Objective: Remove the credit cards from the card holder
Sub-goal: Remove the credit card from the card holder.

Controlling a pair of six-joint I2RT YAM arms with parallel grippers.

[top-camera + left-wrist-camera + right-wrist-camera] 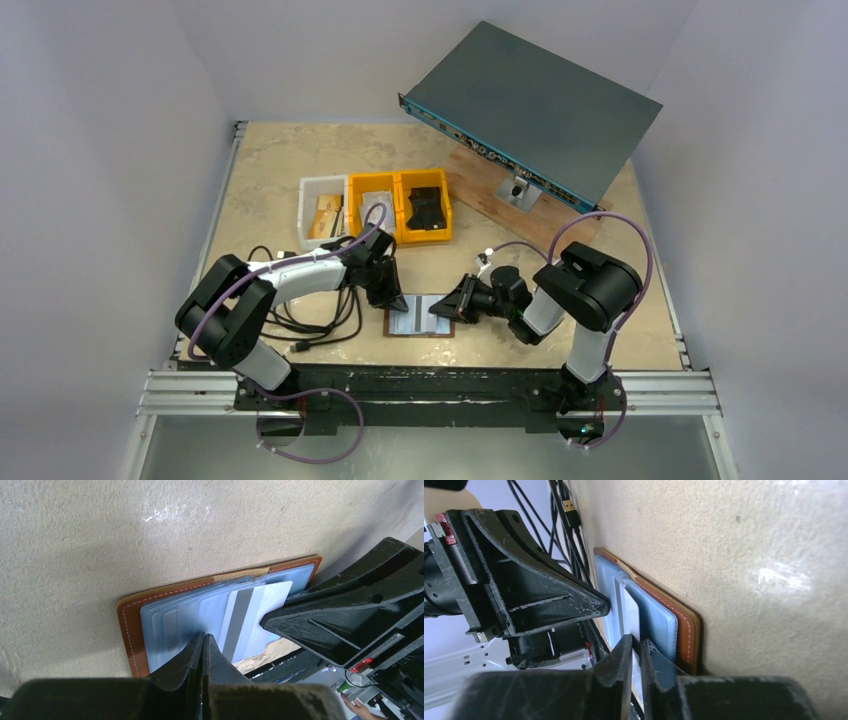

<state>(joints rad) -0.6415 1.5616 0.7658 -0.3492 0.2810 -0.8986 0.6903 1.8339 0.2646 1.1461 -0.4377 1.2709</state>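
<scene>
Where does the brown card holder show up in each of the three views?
Top external: card holder, lower centre, lying open.
Left wrist: card holder, centre, brown edge at left.
Right wrist: card holder, centre-right, seen at a slant.
Shared landmark: white card poking from its pockets, clear in both wrist views.

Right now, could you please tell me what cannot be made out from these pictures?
- Card count inside the wallet: left wrist view, cloudy overlapping pockets hide it.
- Whether the right claw pinches the white card: right wrist view, its fingers hide the contact.
- What lies in the bins: top view, too small.
</scene>
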